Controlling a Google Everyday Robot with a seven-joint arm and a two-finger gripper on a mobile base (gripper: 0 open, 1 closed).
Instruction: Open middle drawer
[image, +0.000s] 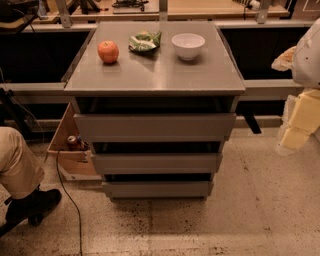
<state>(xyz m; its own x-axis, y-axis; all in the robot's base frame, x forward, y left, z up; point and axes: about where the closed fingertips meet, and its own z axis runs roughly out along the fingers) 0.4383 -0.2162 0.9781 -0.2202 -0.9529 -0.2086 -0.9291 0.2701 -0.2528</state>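
A grey cabinet stands in the middle of the camera view with three handleless drawer fronts stacked under its top. The middle drawer has the in-between front and sits shut, between the tallest, widest front above and the shortest, narrowest front below. Its inside is hidden. My gripper is at the right edge of the view, pale yellow below the white arm. It is well to the right of the cabinet, about level with the top drawer, and touches nothing.
On the cabinet top are a red apple, a green bag and a white bowl. A person's leg and black shoe are at the left. A cardboard box and a cable lie beside the cabinet.
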